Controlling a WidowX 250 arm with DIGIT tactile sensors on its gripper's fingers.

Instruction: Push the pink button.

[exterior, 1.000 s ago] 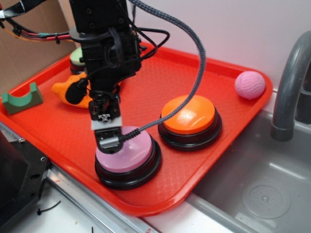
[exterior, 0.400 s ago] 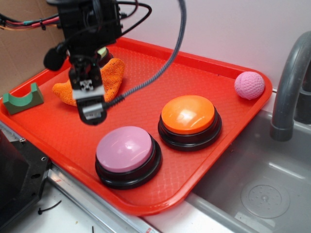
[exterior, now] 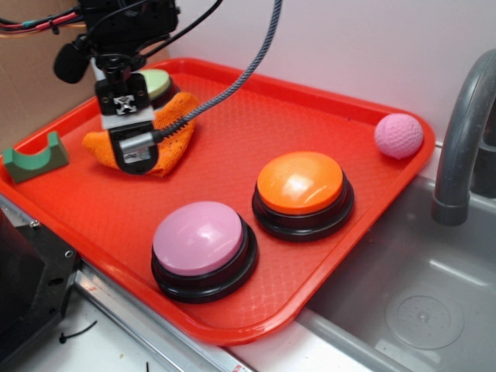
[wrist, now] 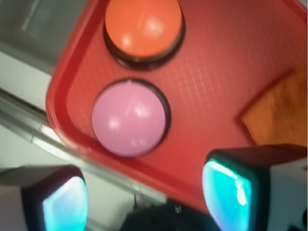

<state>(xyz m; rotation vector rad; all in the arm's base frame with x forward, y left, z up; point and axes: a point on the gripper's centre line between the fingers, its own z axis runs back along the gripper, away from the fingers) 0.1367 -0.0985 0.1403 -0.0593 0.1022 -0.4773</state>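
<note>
Black and grey, the gripper (exterior: 133, 155) hangs high over the back-left part of the red tray (exterior: 256, 116), in front of the orange cloth (exterior: 174, 132), and it holds nothing; in the wrist view its two fingers (wrist: 231, 192) stand wide apart, so it is open. The arm above it points almost straight down, with a braided cable (exterior: 248, 70) that curves off to the upper right. The pink button (exterior: 200, 236) sits well apart from the gripper, at the front edge of the tray, just beside the orange button (exterior: 300, 182). A pink ball (exterior: 398, 136) lies in the far right corner. I judge that the risk is mostly in the aim: with the fingers spread, one tip may slide off the glossy dome, or a descent too far right may press the orange button instead. A skew push near the rim could also shift the buzzer on the tray.
</note>
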